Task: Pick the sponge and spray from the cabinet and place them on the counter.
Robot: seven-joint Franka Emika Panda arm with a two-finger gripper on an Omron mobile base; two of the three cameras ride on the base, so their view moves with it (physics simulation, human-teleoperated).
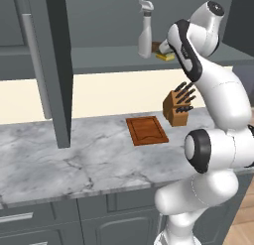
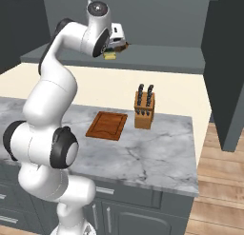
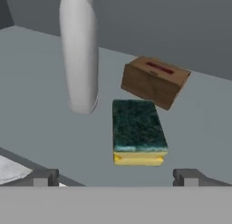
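Gripper [image 3: 116, 177] at bottom of hand view, jaws wide apart, holding nothing. Sponge [image 3: 137, 131] just beyond, frame centre, green top up, flat on cabinet [image 3: 41, 123] shelf. Behind it, upper right, brown box [image 3: 154, 80]; spray [image 3: 80, 51] stands upper left.

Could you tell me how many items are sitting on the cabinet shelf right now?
3: the spray stands at the left, the sponge lies beside it, and a small brown box sits just behind the sponge. The arm may hide others.
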